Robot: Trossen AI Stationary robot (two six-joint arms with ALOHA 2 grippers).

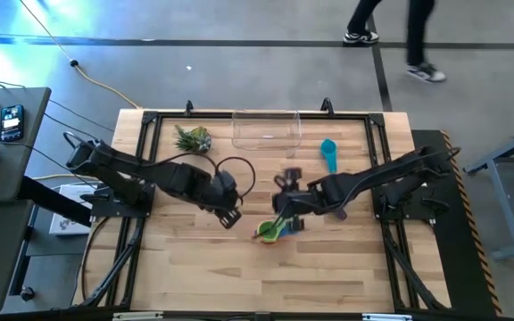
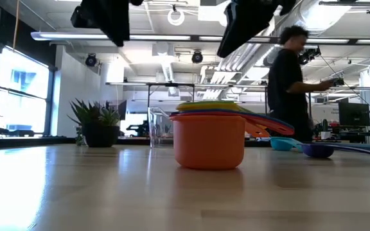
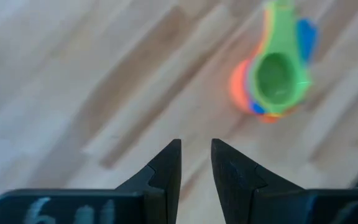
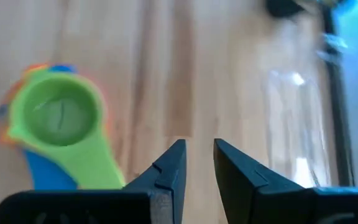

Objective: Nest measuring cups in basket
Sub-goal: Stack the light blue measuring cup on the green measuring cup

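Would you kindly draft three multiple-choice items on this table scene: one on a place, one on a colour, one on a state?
1. Where is the lone teal cup?
A. in the basket
B. on the table right of the basket
C. in a gripper

2. Which colour is the top cup of the nested stack?
A. green
B. red
C. purple

3. What does the basket hold?
A. the stack
B. the plant
C. nothing

Answers: 1 B, it lies on bare wood beside the bin. 2 A, green shows uppermost from above. 3 C, only wood shows through it.
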